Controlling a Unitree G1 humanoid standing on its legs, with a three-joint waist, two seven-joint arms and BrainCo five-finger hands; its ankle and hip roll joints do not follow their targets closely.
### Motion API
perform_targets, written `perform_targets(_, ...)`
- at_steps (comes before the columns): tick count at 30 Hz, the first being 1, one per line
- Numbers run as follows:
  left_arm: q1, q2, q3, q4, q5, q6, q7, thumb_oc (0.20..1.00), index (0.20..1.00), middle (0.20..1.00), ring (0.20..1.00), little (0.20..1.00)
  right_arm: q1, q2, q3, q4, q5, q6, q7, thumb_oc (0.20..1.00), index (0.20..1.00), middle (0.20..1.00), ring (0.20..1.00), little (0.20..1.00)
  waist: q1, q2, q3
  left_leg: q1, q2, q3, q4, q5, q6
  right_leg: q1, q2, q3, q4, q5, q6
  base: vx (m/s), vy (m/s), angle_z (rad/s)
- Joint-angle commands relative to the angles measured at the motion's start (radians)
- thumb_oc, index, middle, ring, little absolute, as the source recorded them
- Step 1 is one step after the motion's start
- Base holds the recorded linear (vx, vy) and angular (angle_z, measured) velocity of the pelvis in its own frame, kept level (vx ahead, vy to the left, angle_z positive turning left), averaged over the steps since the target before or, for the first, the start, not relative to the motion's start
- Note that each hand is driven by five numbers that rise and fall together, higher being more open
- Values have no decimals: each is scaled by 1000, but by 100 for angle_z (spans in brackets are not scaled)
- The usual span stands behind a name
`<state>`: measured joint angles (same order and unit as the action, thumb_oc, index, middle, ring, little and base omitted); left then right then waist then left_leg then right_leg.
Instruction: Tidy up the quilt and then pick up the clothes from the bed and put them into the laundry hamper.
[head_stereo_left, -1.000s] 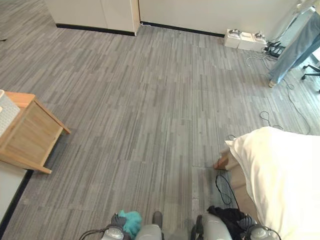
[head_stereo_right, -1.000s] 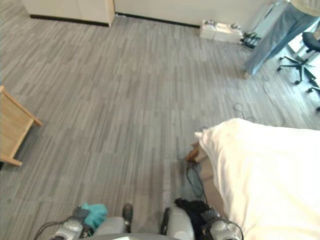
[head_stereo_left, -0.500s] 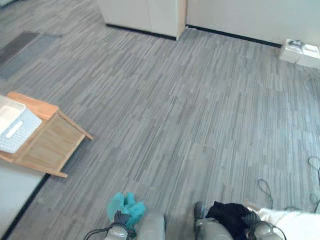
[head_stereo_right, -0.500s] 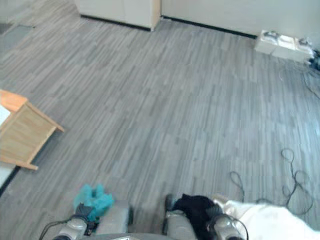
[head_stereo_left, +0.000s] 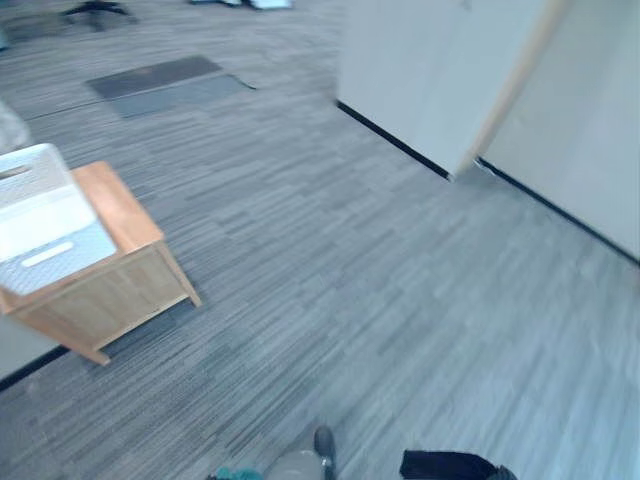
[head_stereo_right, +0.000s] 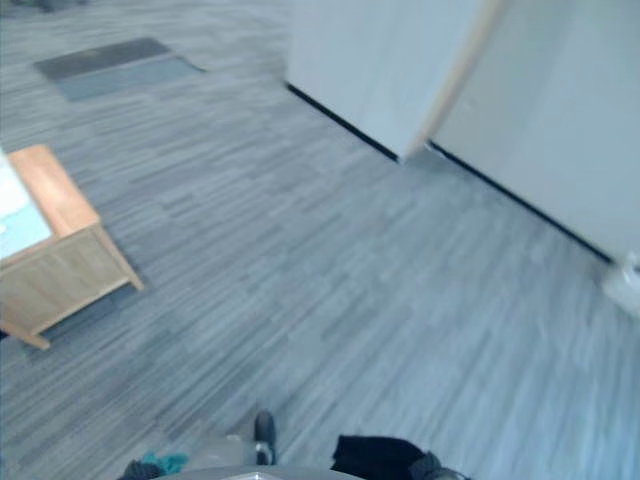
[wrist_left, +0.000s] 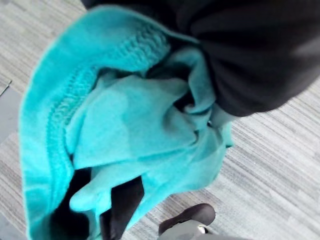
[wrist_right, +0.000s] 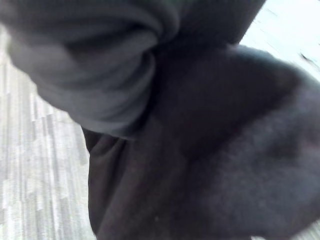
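Fingers are hidden under cloth, so grip can't be confirmed: teal garment (wrist_left: 125, 130) bunched at the left wrist, black garment (wrist_right: 210, 150) at the right. White hamper (head_stereo_left: 45, 215) on the table (head_stereo_left: 125, 285) remains ahead; drop-off pending.

One teal garment (wrist_left: 125, 130), one black garment (wrist_right: 210, 150), one white basket (head_stereo_left: 45, 215), one wooden stand (head_stereo_left: 110, 290)

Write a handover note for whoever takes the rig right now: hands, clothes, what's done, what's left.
Left hand: teal garment bunched against it; grip cannot be read.
Right hand: black garment draped against it; grip cannot be read.
White basket sits on a wooden stand, ahead to the robot's left.
Done: both garments are picked up.
Left: probably walk to the basket and drop both in. Quilt state cannot be told from here.
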<state>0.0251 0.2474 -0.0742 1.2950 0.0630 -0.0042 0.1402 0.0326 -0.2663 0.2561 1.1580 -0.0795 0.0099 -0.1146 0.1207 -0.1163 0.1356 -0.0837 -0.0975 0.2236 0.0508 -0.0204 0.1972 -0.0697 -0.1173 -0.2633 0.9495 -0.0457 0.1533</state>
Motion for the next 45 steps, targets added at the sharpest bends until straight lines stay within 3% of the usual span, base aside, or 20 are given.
perform_targets(1,-44,19,-29,-29,31,-8,29,200,200,200,200,200,-105,-71,-68,-47,6,-21,-12,200,200,200,200,200,1,87,86,99,82,-28,-121,52,-101,-69,-5,24,-286,136,8,515,-196,183)
perform_targets(4,-77,26,-65,-51,34,-22,40,200,200,200,200,200,-96,-73,-71,-45,25,-23,-20,200,200,200,200,200,-39,75,95,151,73,-165,-129,25,-144,-105,-6,76,-612,82,-26,423,-221,198)
perform_targets(6,-112,34,-91,-61,60,-34,46,200,200,200,200,200,-81,-70,-77,-20,26,-19,-21,200,200,200,200,200,-82,60,87,219,87,-283,-138,-39,-179,-146,-18,220,-896,162,5,741,-408,179)
perform_targets(8,-104,38,-91,-45,74,-41,43,200,200,200,200,200,-78,-67,-70,8,10,-13,-7,200,200,200,200,200,-93,57,87,267,100,-341,-89,-87,-185,-162,-5,258,-866,186,19,651,-339,146)
perform_targets(11,-94,33,-92,-27,77,-42,46,200,200,200,200,200,-84,-67,-63,14,8,-16,-1,200,200,200,200,200,-96,55,85,225,97,-348,98,-77,-208,-107,0,236,-869,158,-4,572,-374,112)
perform_targets(12,-81,25,-83,-31,67,-35,42,200,200,200,200,200,-98,-76,-61,2,3,-15,-2,200,200,200,200,200,-80,57,104,87,124,-279,423,29,-246,-30,7,201,-880,122,-47,360,-377,92)
perform_targets(13,-75,27,-85,-40,65,-29,45,200,200,200,200,200,-101,-80,-62,-9,9,-13,-12,200,200,200,200,200,-70,39,120,8,137,-242,551,69,-246,0,-2,186,-887,108,-70,359,-374,86)
perform_targets(15,-74,30,-87,-46,64,-25,50,200,200,200,200,200,-110,-88,-61,-17,15,-13,-17,200,200,200,200,200,-64,38,133,-56,161,-198,639,54,-244,26,7,163,-895,87,-84,271,-242,18)
perform_targets(18,-63,23,-97,-48,70,-26,44,200,200,200,200,200,-120,-97,-46,-22,9,-15,-17,200,200,200,200,200,-32,39,134,-189,134,-68,488,9,-231,129,21,122,-936,30,-88,424,-156,-1)
perform_targets(19,-63,24,-97,-48,70,-26,44,200,200,200,200,200,-120,-97,-46,-22,9,-15,-17,200,200,200,200,200,-33,36,132,-189,130,-67,480,15,-231,126,17,122,-936,31,-88,680,-6,17)
perform_targets(22,-32,11,-96,-56,94,-23,33,200,200,200,200,200,-105,-89,-50,0,-13,-22,-22,200,200,200,200,200,-34,68,87,-154,191,166,38,87,-246,224,61,67,-936,-58,-63,595,83,16)
perform_targets(25,-25,16,-89,-62,101,-15,26,200,200,200,200,200,-103,-84,-57,18,-20,-19,-16,200,200,200,200,200,-34,61,66,-106,196,237,-63,99,-228,265,66,29,-893,-86,-42,539,90,67)
perform_targets(27,-25,17,-85,-54,94,-13,22,200,200,200,200,200,-94,-66,-57,29,-32,-24,-15,200,200,200,200,200,-25,39,50,-90,143,206,-56,88,-186,241,44,18,-705,-1,17,426,126,36)
perform_targets(29,-41,31,-87,-61,90,-11,30,200,200,200,200,200,-79,-42,-73,20,-35,-17,-11,200,200,200,200,200,-61,47,76,7,118,183,-60,44,-134,103,-22,39,-325,210,82,444,132,33)
perform_targets(33,-60,49,-86,-71,88,-12,41,200,200,200,200,200,-87,-36,-73,1,-30,-20,-10,200,200,200,200,200,-81,65,87,84,120,132,-114,43,-130,-4,-45,51,-221,179,74,372,-8,66)
perform_targets(34,-90,75,-110,-98,95,-22,54,200,200,200,200,200,-87,-43,-61,-20,-25,-25,-13,200,200,200,200,200,-102,70,96,121,134,68,-129,54,-154,-67,-44,39,-415,123,7,544,-188,86)
perform_targets(38,-104,81,-130,-127,106,-31,60,200,200,200,200,200,-88,-49,-55,-14,-23,-25,-18,200,200,200,200,200,-117,59,91,142,133,7,-133,39,-181,-45,-41,71,-688,107,-3,351,-206,129)
perform_targets(39,-115,86,-143,-126,111,-38,66,200,200,200,200,200,-87,-54,-50,-16,-21,-27,-23,200,200,200,200,200,-129,52,89,143,127,-34,-131,28,-190,-47,-33,143,-803,106,-5,624,-499,100)
perform_targets(40,-145,87,-152,-133,125,-44,72,200,200,200,200,200,-75,-53,-66,-32,0,-25,-24,200,200,200,200,200,-161,43,83,188,141,-129,-138,-15,-220,-99,-42,353,-932,172,27,630,-498,112)
perform_targets(45,-110,78,-131,-109,115,-51,68,200,200,200,200,200,-86,-52,-54,-28,-17,-24,-10,200,200,200,200,200,-154,39,68,242,172,-189,-81,-75,-248,-64,-69,294,-942,179,30,446,-339,130)
